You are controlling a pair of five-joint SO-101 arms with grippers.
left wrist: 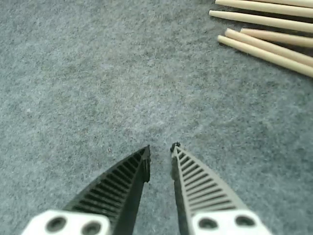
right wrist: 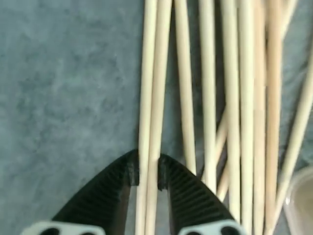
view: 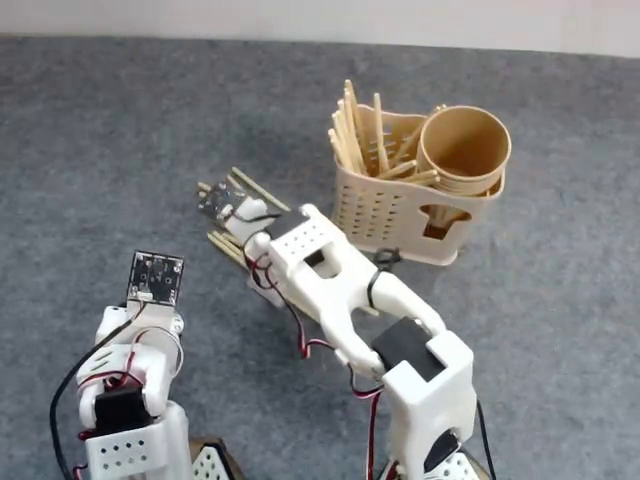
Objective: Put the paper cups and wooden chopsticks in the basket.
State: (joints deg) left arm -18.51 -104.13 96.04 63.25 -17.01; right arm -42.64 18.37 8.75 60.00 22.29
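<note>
A cream slotted basket (view: 385,215) stands at the back right, holding stacked paper cups (view: 465,145) and a bunch of wooden chopsticks (view: 360,130). More chopsticks (view: 248,186) lie loose on the grey mat to the left of the basket. My right gripper (view: 235,215) is down in that pile. In the right wrist view it (right wrist: 147,164) is shut on a pair of chopsticks (right wrist: 151,98), with several others (right wrist: 239,98) lying alongside. My left gripper (view: 157,278) hovers over bare mat at the front left. Its fingers (left wrist: 161,148) are almost together with nothing between them, and the chopstick ends (left wrist: 264,34) lie beyond.
The grey mat (view: 120,130) covers the whole table, with free room at the left and back. The right arm's white links and cables (view: 350,300) stretch diagonally from the front toward the pile, close to the basket's front left corner.
</note>
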